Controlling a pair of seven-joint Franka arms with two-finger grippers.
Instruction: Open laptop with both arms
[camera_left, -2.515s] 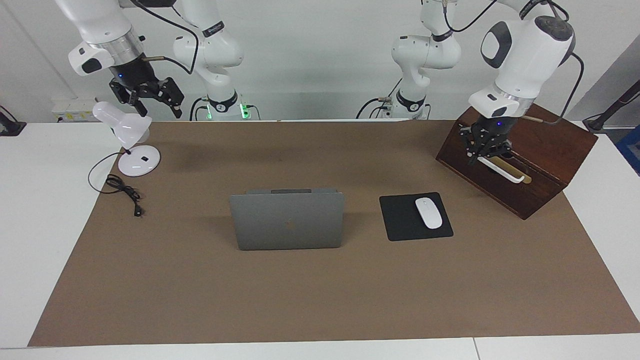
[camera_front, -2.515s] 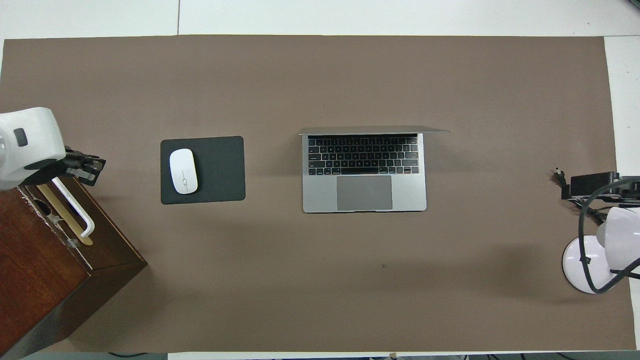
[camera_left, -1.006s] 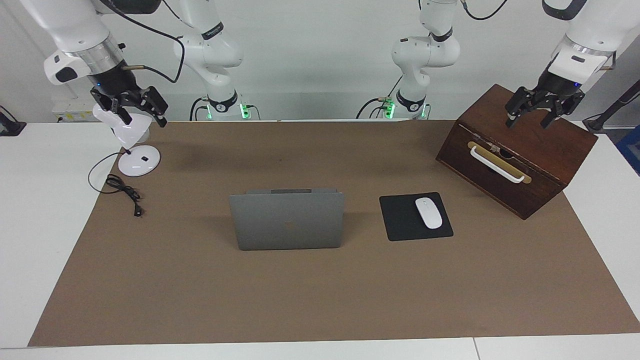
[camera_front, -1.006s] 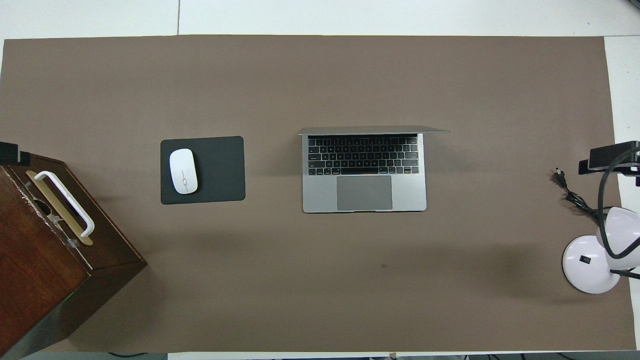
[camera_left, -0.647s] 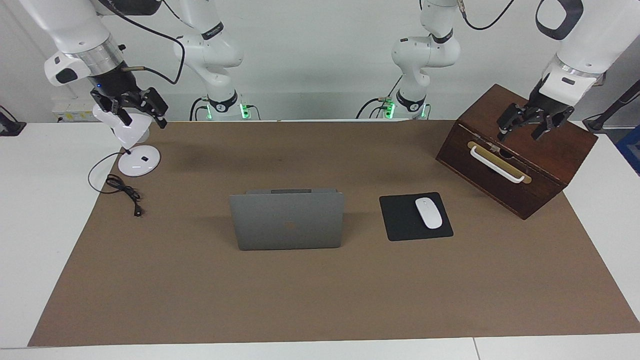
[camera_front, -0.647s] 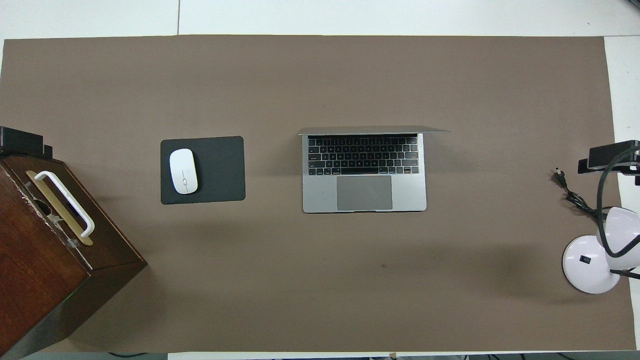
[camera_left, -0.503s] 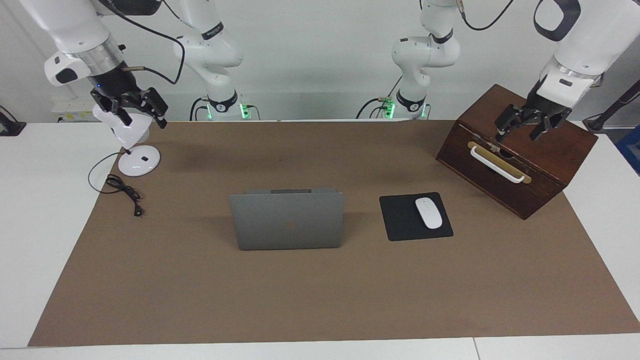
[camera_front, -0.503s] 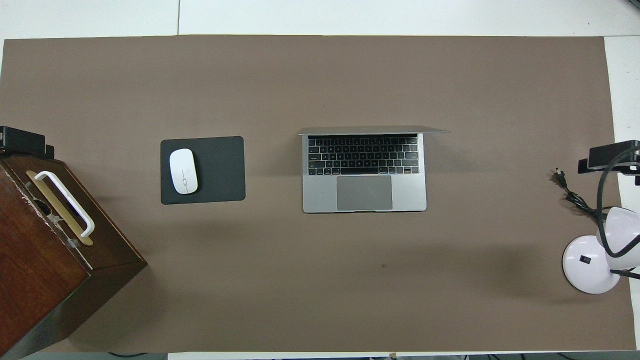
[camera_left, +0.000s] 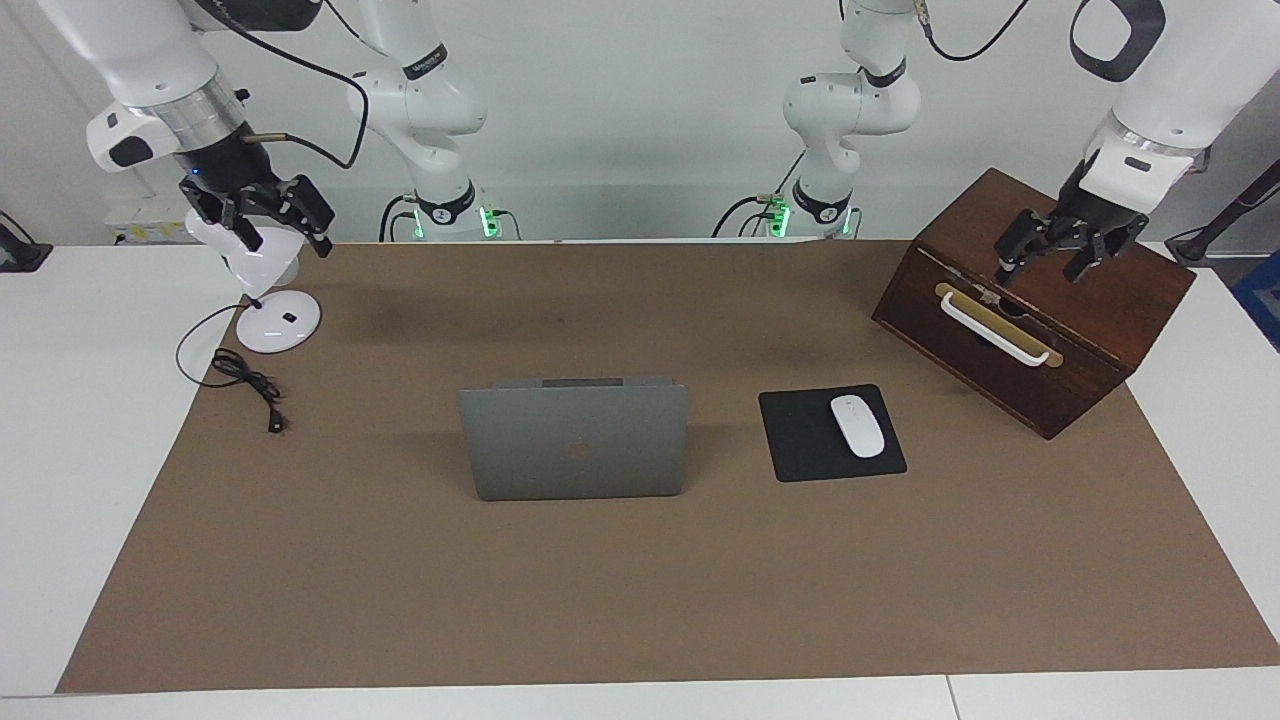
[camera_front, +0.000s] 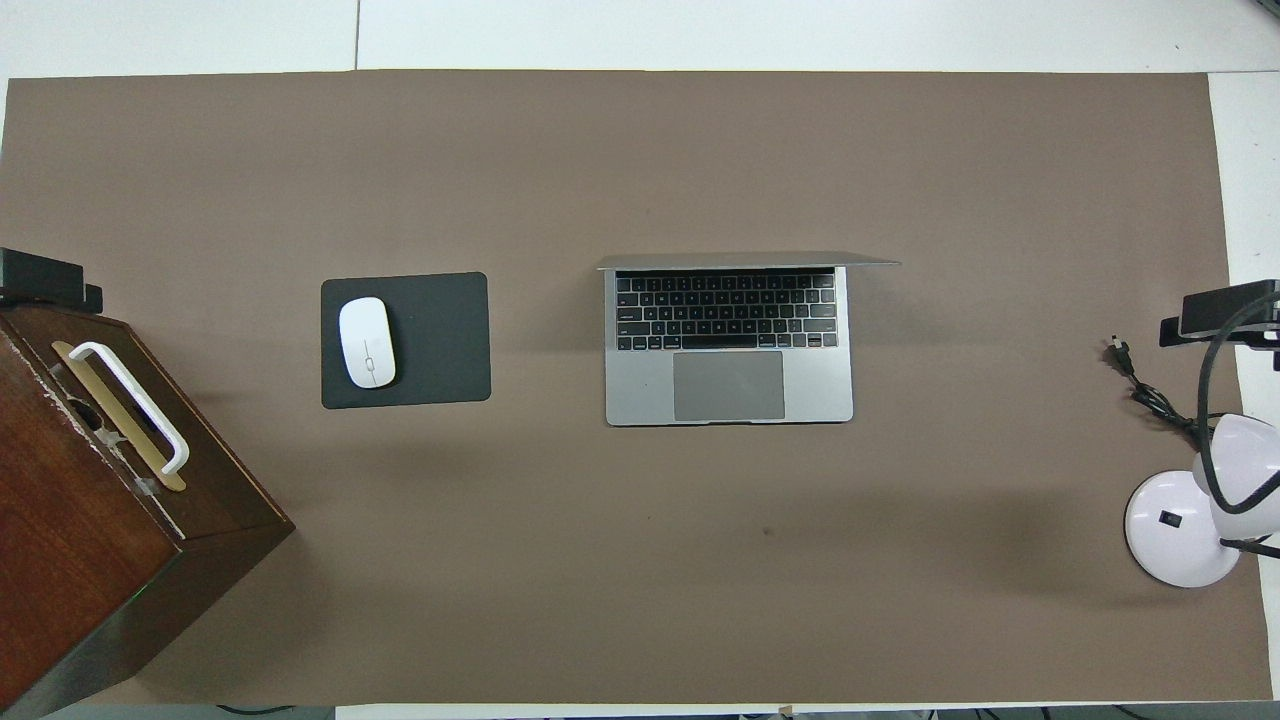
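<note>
Standing open at the middle of a matte brown paper-like table cover (camera_left: 640, 600), the thin silver-grey metal laptop (camera_left: 575, 440) holds its lid upright, the smooth lid back bearing a dark apple-shaped logo at its centre; seen from overhead, its black keyboard and pale grey trackpad face the robots, and no key lettering can be read. Beside it, toward the left arm's end of the table, a flat black square mouse pad (camera_left: 805, 440) carries a glossy white oval mouse (camera_left: 857, 426). The left arm's black two-finger gripper (camera_left: 1047, 248) hangs with its fingers spread apart, empty, over the top of a dark polished wooden box (camera_left: 1120, 290) with a white bar handle on a brass-coloured plate. The right arm's black two-finger gripper (camera_left: 270, 215) is also spread and empty, up over the rounded shade of a small glossy white desk lamp (camera_left: 275, 325) with a round base, whose thin black cord (camera_left: 245, 375) lies looped on the cover.
</note>
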